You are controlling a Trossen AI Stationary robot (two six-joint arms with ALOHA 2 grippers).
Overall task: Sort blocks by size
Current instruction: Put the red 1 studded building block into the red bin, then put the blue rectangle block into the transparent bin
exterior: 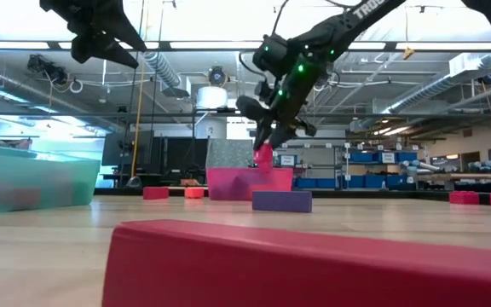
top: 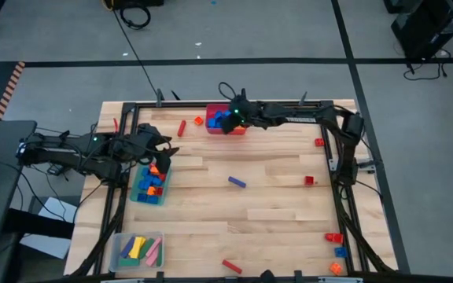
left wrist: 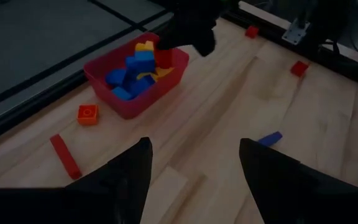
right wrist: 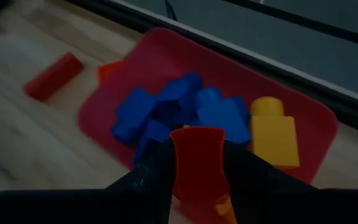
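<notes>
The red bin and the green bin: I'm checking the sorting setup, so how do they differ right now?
The red bin sits at the table's far edge; the green bin sits near its left edge. The red bin holds mostly blue blocks plus yellow; the green bin holds a blue, orange and red mix. The right pincer hovers over the red bin holding a red block; the open left pincer is by the green bin. Both are rectangular.

Your worktop (top: 274, 196) is pale wood in butcher-block strips, smooth with a soft sheen. The red bin (right wrist: 166, 68) looks like smooth, slightly glossy plastic, and so do the blocks (right wrist: 185, 109) inside it. The red block (right wrist: 197, 163) between the right gripper's (right wrist: 197, 177) jaws is the same smooth plastic. The frame (top: 211, 106) around the worktop looks like dark matt metal.
</notes>
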